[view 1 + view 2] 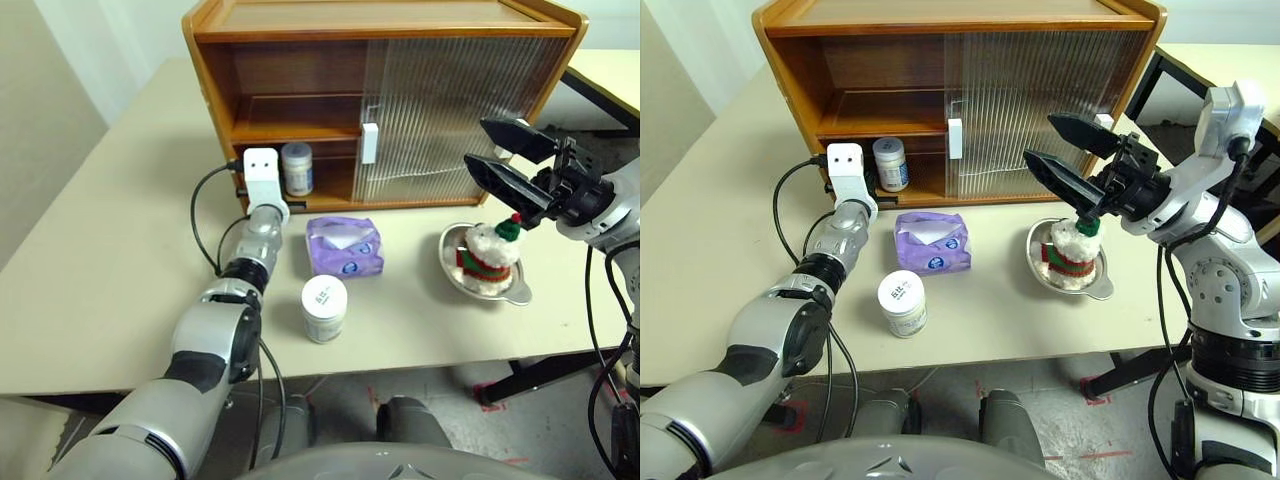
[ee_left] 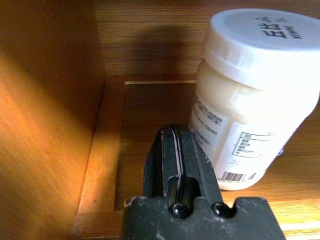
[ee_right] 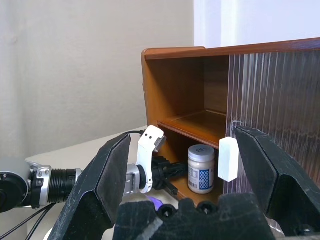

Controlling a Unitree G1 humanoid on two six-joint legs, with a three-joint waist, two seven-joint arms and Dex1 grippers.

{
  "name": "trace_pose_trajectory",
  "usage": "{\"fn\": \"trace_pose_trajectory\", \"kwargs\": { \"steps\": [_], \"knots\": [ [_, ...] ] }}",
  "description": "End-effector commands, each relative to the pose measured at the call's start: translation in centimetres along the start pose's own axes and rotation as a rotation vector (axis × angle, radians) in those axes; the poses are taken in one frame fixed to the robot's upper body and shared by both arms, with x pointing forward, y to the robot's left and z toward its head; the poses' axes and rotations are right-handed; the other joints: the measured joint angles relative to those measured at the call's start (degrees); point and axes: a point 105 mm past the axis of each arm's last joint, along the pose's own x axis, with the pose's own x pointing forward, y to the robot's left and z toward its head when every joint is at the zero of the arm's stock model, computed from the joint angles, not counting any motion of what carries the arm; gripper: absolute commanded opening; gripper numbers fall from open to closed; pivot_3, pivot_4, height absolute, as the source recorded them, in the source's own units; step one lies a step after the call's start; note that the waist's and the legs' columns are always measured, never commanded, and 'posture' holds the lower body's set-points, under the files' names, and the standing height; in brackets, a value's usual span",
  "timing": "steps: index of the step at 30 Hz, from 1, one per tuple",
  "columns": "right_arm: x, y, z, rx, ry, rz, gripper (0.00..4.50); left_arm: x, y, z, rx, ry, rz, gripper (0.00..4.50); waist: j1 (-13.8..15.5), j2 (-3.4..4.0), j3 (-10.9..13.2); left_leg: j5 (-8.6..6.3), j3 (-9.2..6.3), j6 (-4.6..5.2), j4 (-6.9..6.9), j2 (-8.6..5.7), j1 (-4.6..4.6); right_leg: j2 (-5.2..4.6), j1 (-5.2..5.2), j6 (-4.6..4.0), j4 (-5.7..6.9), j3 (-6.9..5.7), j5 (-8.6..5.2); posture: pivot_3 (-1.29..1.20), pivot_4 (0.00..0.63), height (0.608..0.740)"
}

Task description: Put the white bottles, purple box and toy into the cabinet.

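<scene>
You see one white bottle (image 1: 296,168) on the lower shelf of the cabinet (image 1: 300,100), beside your clenched, empty left fingers (image 2: 179,165). Second bottle (image 1: 324,308) and purple box (image 1: 344,247) stay on the table (image 1: 100,250); toy (image 1: 489,255) sits in the steel bowl (image 1: 517,290), right fingers (image 1: 505,178) released above

a long cream table (image 1: 90,300) was seen against a plain pale wall (image 3: 75,65). past the table's right end, a second pale tabletop (image 1: 610,75) was partly visible. below the table's front edge, grey floor (image 1: 450,420) marked with red tape (image 1: 1095,395) was lit evenly.
</scene>
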Motion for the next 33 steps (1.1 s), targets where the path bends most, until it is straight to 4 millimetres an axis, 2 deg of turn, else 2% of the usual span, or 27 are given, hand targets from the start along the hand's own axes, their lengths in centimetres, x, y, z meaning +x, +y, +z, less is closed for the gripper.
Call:
{"fn": "trace_pose_trajectory", "kwargs": {
  "steps": [1, 11, 33],
  "knots": [
    [-0.2, 0.3, 0.4, -0.012, -0.004, 0.004, 4.5, 0.2, -1.8, 1.3, 0.024, -0.032, -0.064, 0.04, 0.0, 0.0, 0.0, 0.0, 0.0, 0.0, 0.0, 0.0, 0.0, -0.01, 0.01, 0.01, 0.0, 0.0, 0.0, -0.15, 0.0, 0.74],
    [-0.3, 0.3, 0.4, -0.013, 0.0, 0.0, 4.5, 0.1, -2.9, 1.1, 0.029, -0.031, -0.089, 0.04, -1.8, 0.0, 0.0, 0.0, 0.03, 0.0, 0.0, 0.0, 0.0, -0.01, -0.01, -0.05, -0.03, 0.04, 0.03, -0.15, 0.0, 0.74],
    [-0.5, 0.5, 0.7, -0.024, 0.002, -0.011, 4.5, 0.3, -4.6, 1.4, 0.055, -0.004, -0.154, 0.04, -2.0, -0.01, 0.0, 0.0, 0.03, 0.0, -0.02, 0.0, -0.01, -0.01, -0.01, 0.12, -0.04, 0.03, -0.02, -0.18, 0.0, 0.74]
  ]
}}
